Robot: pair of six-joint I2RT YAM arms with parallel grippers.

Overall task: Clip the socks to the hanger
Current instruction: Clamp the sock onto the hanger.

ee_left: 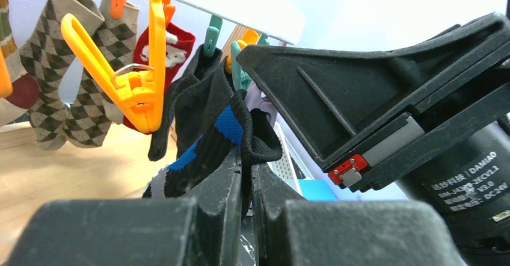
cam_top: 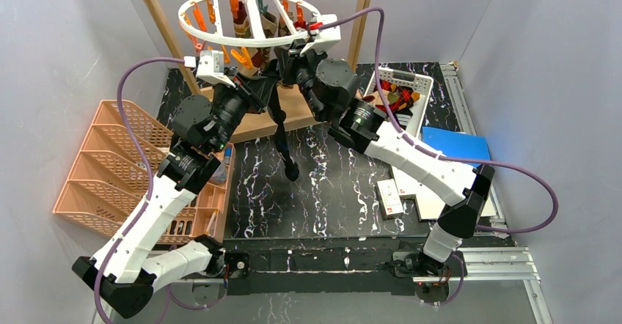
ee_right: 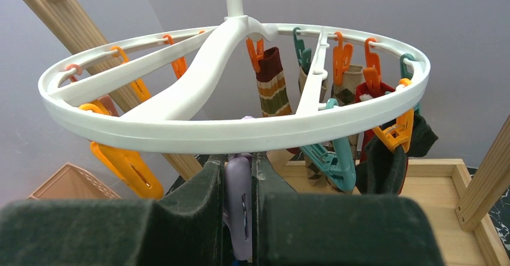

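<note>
The white round hanger (cam_top: 249,17) hangs from a wooden frame, with orange and teal clips around its ring (ee_right: 240,130). Clipped to it are argyle socks (ee_left: 54,67), a red sock (ee_left: 174,43) and a brown striped sock (ee_right: 272,82). My left gripper (ee_left: 246,160) is shut on the cuff of a black sock with blue stripes (ee_left: 222,127). That black sock dangles below the ring (cam_top: 282,137). Just under the ring's near rim, my right gripper (ee_right: 240,163) is shut on a lilac clip (ee_right: 239,200). The two grippers (cam_top: 273,82) (cam_top: 287,59) nearly touch.
The wooden frame's posts (cam_top: 165,27) and its base board (cam_top: 257,122) stand behind the grippers. A peach basket rack (cam_top: 110,163) sits at left. At right are a white lattice basket (cam_top: 422,82) with more socks, a blue pad (cam_top: 455,144) and a small white box (cam_top: 389,196).
</note>
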